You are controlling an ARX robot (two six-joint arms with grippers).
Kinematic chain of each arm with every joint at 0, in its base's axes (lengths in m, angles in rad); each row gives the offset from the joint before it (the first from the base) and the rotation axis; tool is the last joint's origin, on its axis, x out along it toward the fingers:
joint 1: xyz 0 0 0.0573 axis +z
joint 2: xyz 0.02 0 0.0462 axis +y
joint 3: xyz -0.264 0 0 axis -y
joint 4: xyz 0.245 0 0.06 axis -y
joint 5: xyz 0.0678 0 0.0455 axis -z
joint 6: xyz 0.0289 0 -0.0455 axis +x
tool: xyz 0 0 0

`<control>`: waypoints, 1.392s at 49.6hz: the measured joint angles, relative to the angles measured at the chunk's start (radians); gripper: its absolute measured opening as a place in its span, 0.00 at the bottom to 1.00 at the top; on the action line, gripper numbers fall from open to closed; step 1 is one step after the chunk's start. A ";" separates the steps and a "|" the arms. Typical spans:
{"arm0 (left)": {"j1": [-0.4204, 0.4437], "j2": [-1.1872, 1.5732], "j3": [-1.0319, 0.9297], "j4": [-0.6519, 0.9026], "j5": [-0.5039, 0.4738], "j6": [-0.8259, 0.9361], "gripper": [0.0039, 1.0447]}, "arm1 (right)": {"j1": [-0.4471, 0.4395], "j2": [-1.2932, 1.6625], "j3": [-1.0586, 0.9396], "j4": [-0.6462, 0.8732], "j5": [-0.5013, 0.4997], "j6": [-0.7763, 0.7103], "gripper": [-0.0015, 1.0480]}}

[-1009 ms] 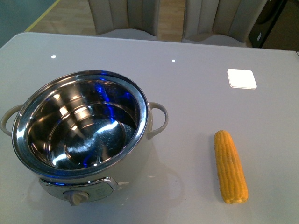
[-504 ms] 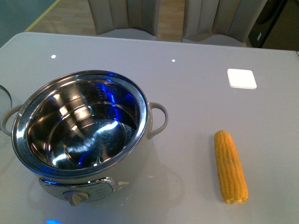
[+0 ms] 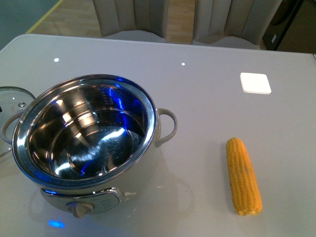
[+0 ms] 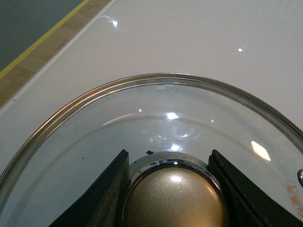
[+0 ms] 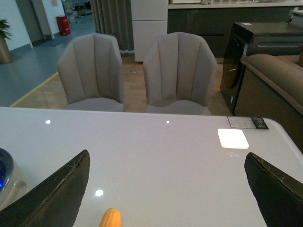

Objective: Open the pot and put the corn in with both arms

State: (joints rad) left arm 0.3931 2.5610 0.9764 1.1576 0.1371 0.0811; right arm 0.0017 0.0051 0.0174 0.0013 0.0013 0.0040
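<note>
The steel pot (image 3: 84, 133) stands uncovered at the table's front left, its shiny inside empty, cream handle (image 3: 168, 126) on its right and a dial knob (image 3: 79, 209) in front. The yellow corn (image 3: 243, 176) lies on the table at the front right; its tip (image 5: 111, 218) shows in the right wrist view between my right gripper's wide-open fingers (image 5: 61, 189). My left gripper (image 4: 170, 189) is shut on the gold knob (image 4: 175, 198) of the glass lid (image 4: 156, 118). The lid's edge (image 3: 15, 98) peeks in at the far left of the front view. Neither arm shows in the front view.
A white square light is reflected at the table's back right. Two beige chairs (image 5: 137, 71) stand behind the far edge, with a dark cabinet (image 5: 265, 47) and a sofa beyond. A yellow floor line (image 4: 42, 42) runs past the table's left edge.
The glass lid has come into the front view from the left, further in than half a second ago. A blue light now glows on the table in front of the pot.
</note>
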 joint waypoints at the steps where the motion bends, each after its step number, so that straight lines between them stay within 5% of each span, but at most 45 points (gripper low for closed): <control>1: -0.001 0.005 0.000 0.002 -0.003 0.000 0.42 | 0.000 0.000 0.000 0.000 0.000 0.000 0.92; 23: -0.004 0.044 -0.001 0.002 -0.031 0.017 0.43 | 0.000 0.000 0.000 0.000 0.000 0.000 0.92; 43: -0.005 -0.053 -0.041 -0.024 -0.071 0.019 0.95 | 0.000 0.000 0.000 0.000 0.000 0.000 0.92; 69: 0.027 -0.721 -0.348 -0.156 -0.045 -0.047 0.94 | 0.000 0.000 0.000 0.000 0.000 0.000 0.92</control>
State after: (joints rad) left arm 0.4202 1.8400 0.6281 1.0016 0.0917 0.0341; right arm 0.0017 0.0051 0.0174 0.0013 0.0010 0.0040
